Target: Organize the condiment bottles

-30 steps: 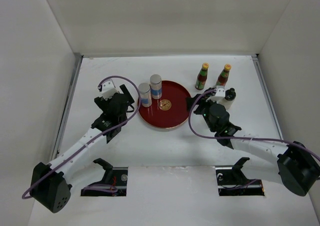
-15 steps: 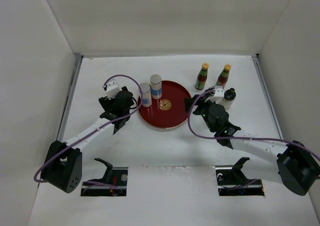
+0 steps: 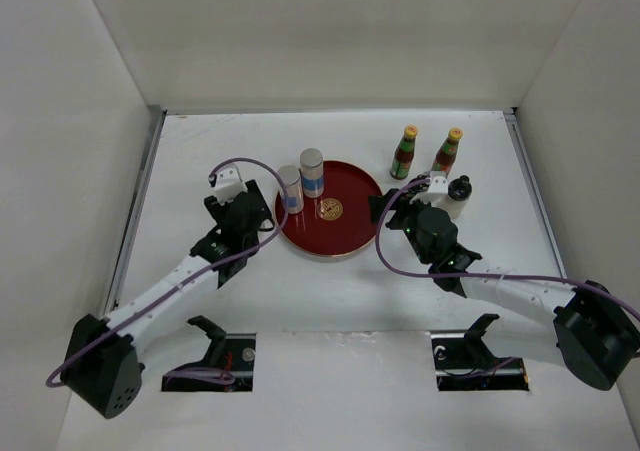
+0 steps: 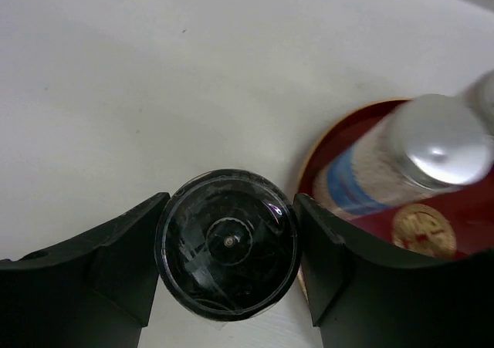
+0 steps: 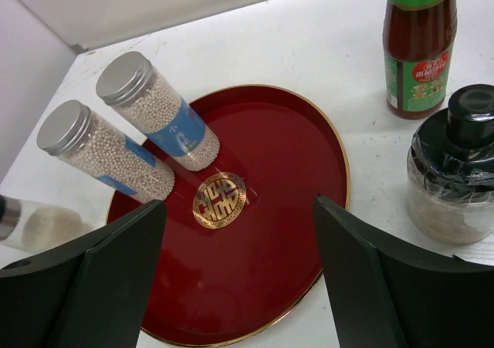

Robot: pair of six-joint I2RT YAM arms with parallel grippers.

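We judge the step in hand to be carrying a shaker (image 4: 226,248) to the tray (image 5: 285,232). The left end effector (image 4: 229,209) is clenched on it, one finger pressed to each side of its round black cap. It sits just off the tray's left rim; we cannot tell whether its base rests on the surface (image 3: 200,141) or hangs above it.

The right end effector (image 5: 238,209) is released, with its fingers spread wide over the tray's right side and nothing between them.

Two grey-lidded cylinders (image 5: 158,113) (image 5: 108,153) stand on the left part of the tray, close together. Two sauce bottles (image 3: 404,153) (image 3: 447,151) stand off the tray behind its right edge. A second shaker (image 5: 451,178) with a black cap stands just beside the right end effector.

By our judgement the next move calls for bringing the held shaker over the rim and setting it upright on bare red. It must stay clear of the nearer cylinder, which stands close to that rim and could be knocked over. The right arm would then have the second shaker within easy reach.

As for writing, the sauce bottle (image 5: 419,55) in the right wrist view has a green neck band with a red logo that seems to read "hadai", though we are not sure. The script on its red body label is too small to read. The cylinders' blue labels show no legible text, and the tray's gold centre mark (image 5: 219,200) is an ornamental emblem.
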